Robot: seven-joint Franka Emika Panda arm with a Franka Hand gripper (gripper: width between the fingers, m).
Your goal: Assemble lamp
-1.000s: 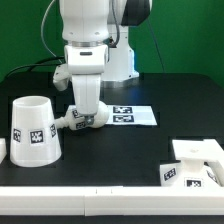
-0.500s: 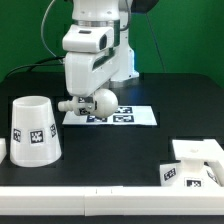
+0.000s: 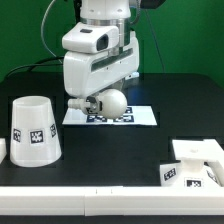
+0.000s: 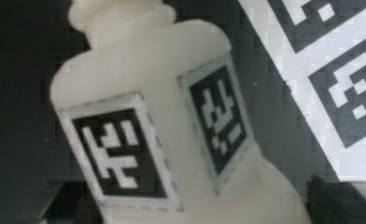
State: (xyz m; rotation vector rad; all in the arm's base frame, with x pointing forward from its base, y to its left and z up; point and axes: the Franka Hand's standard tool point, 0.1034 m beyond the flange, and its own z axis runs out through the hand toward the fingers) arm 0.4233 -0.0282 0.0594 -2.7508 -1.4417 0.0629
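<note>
My gripper [image 3: 90,100] is shut on the lamp bulb [image 3: 112,101] and holds it in the air above the marker board [image 3: 135,117]. The bulb's round head points to the exterior view's right, its stem sits between my fingers. In the wrist view the bulb [image 4: 153,120] fills the picture, with two tags on its stem, and dark fingers [image 4: 340,195] flank it. The cone shade [image 3: 33,129] stands on the table at the exterior view's left. The square stepped base [image 3: 193,163] lies at the front right.
The marker board also shows in the wrist view [image 4: 331,70] behind the bulb. The robot's white pedestal [image 3: 125,62] stands at the back centre. The table's front edge [image 3: 110,188] runs below the shade and base.
My gripper has lifted the bulb off the table and carried it up and to the exterior view's right, over the marker board. The shade and base have not moved.
</note>
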